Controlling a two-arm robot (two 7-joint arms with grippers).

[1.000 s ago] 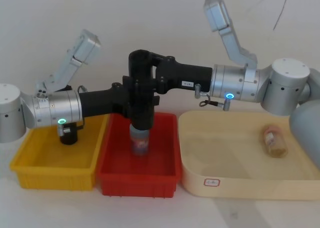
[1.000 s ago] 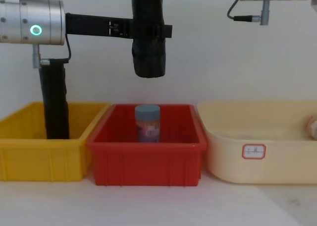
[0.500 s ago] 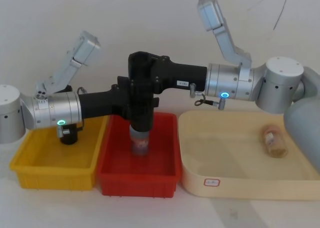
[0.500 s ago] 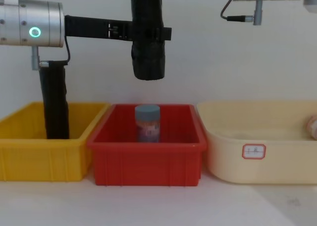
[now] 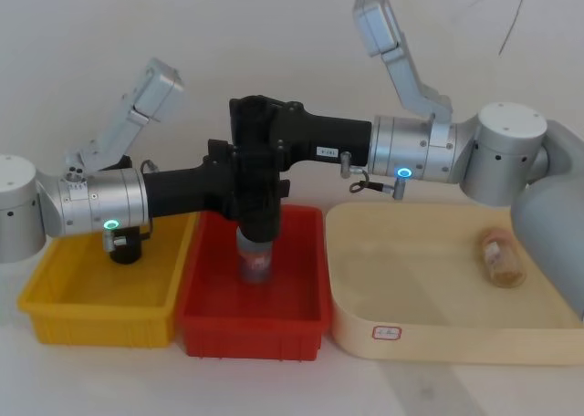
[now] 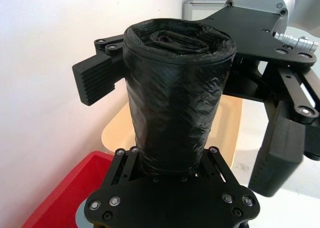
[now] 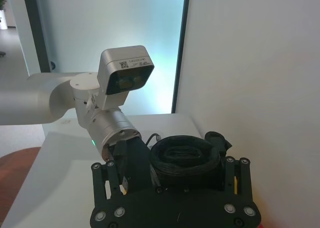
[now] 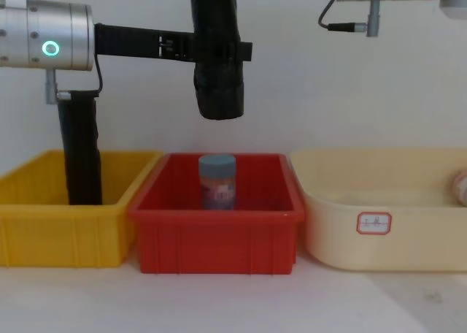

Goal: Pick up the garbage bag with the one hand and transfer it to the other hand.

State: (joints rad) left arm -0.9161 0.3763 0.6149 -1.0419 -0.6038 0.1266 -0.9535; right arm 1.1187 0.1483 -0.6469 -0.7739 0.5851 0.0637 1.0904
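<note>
while the blue-lidded jar [image 8: 217, 180] sits in the red bin [image 8: 217, 234], the garbage bag [image 8: 217, 70] hangs upright above it, clamped by the left gripper [image 5: 239, 182]. higher, the right gripper [image 6: 200, 88] straddles its top, fingers spread; they should probably close squarely before the left releases.

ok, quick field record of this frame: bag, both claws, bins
garbage bag: upright in mid-air above the red bin
left claw: shut on the bag's middle
right claw: open, fingers either side of the bag's top
red bin contents: blue-lidded jar
yellow bin: second black roll, upright
cream tub: one small jar lying down
</note>
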